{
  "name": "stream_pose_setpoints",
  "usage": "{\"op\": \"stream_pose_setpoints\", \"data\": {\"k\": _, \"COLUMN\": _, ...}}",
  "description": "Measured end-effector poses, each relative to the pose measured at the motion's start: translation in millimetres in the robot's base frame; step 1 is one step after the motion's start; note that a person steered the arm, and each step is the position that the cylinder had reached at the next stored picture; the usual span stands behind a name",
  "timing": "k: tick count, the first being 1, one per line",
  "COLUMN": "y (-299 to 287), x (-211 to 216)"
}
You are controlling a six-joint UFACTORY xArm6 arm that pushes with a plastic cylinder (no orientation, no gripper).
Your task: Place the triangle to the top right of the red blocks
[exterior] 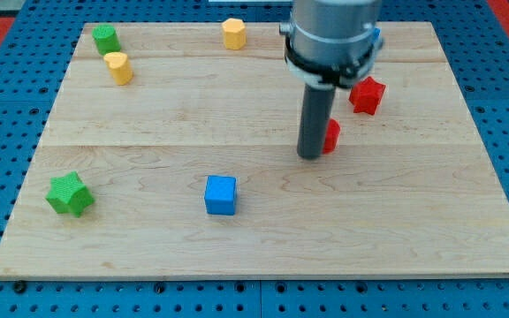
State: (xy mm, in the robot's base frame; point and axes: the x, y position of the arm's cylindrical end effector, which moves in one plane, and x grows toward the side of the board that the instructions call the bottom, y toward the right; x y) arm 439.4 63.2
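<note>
My tip (310, 156) is sitting on the pale wooden tabletop (148, 132), just beside a half-hidden red block (331, 135), below-left of the red star-shaped block (367, 94). No triangle is showing, and no claw, so I cannot tell its state. Best to be backing off without nudging either red.

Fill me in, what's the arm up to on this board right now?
The arm is sliding its rod along the wooden board. My tip sits right against the view's left side of a small red block, which the rod partly hides, so its shape is unclear. A red star block lies apart, up and to the view's right. No triangle shows clearly. Elsewhere lie a blue cube, a green star, a green block, a yellow heart and a yellow hexagon block.
</note>
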Motion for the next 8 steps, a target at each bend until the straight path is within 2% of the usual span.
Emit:
{"op": "stream_pose_setpoints", "data": {"k": 1, "y": 40, "x": -23}}
{"op": "stream_pose_setpoints", "data": {"k": 2, "y": 57, "x": -23}}
{"op": "stream_pose_setpoints", "data": {"k": 3, "y": -6, "x": -29}}
{"op": "stream_pose_setpoints", "data": {"k": 4, "y": -34, "x": -47}}
{"op": "stream_pose_setpoints", "data": {"k": 6, "y": -34, "x": -48}}
{"op": "stream_pose_setpoints", "data": {"k": 7, "y": -35, "x": -64}}
{"op": "stream_pose_setpoints", "data": {"k": 8, "y": -50, "x": -102}}
